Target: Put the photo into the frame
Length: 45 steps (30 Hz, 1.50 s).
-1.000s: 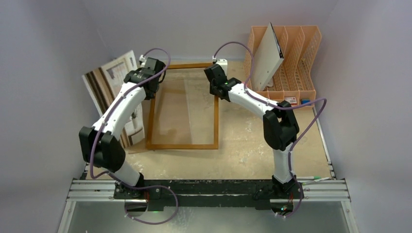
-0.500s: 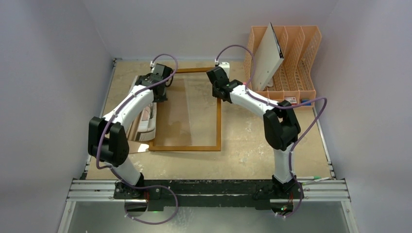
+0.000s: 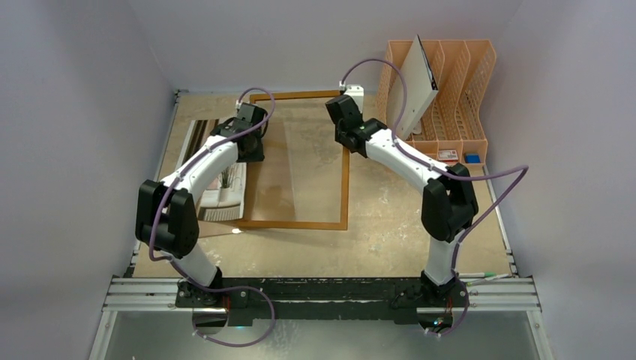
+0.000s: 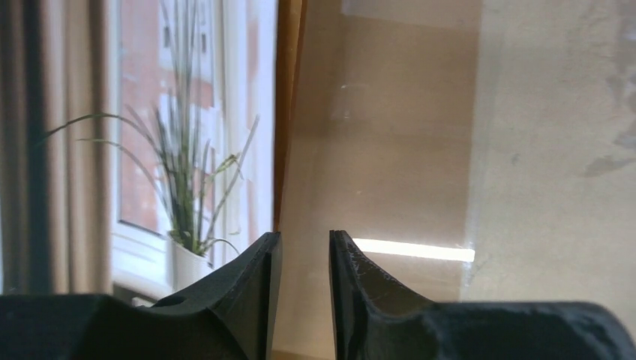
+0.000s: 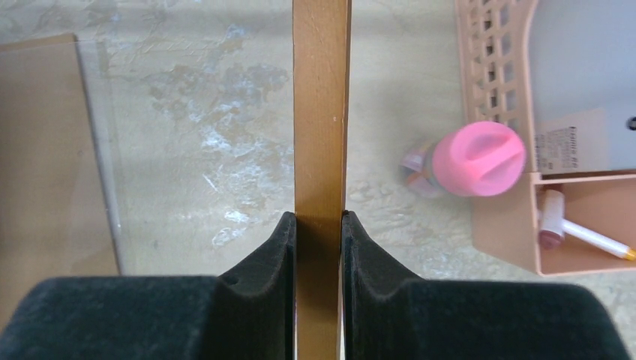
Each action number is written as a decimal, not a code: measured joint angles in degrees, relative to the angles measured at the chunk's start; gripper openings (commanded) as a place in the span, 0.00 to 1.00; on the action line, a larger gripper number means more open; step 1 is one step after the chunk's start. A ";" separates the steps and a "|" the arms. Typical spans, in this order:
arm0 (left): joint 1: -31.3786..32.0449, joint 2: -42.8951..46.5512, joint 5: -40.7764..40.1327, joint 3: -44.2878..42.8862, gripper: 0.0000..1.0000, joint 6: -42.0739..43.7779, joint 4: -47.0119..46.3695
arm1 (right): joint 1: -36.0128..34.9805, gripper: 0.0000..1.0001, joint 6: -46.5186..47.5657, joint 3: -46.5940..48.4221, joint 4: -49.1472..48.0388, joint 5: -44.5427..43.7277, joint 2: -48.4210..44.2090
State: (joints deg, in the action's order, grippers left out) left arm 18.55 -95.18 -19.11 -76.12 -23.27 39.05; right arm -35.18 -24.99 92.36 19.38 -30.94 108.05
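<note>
Right tool [image 5: 319, 225] is clamped on the frame [image 5: 321, 112] rail, left tool [image 4: 300, 247] is narrow and I can't tell if it grips anything, photo [image 4: 180, 150] lies just left of it, so I'd say insertion's all left to do.

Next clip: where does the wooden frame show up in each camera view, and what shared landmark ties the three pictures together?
Top external: the frame sits mid-table between the two arms.
Left wrist: one rail of it runs vertically left of centre, beside the photo.
Right wrist: one rail runs vertically at centre, clamped by the right hand.
Shared landmark: the brown board under the pane.
</note>
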 measured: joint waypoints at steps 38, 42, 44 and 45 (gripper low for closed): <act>31.95 -1.09 29.24 18.99 0.78 -21.33 -61.00 | 5.38 0.00 -0.04 -5.66 7.02 3.96 -9.14; 35.30 -4.22 25.90 18.99 0.74 -22.27 -61.24 | 5.64 0.00 -0.17 -6.12 7.39 4.83 -9.25; 36.41 -4.81 24.50 18.99 0.70 -22.58 -61.26 | 5.97 0.00 -0.33 -6.58 7.45 5.18 -9.51; 36.68 -4.92 24.06 18.99 0.65 -22.67 -61.42 | 6.03 0.00 -0.39 -6.69 7.67 5.20 -9.70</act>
State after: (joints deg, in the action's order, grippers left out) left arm 55.22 -100.09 4.95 -57.12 -45.93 -22.37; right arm -29.15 -25.39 85.67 27.05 -25.74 98.35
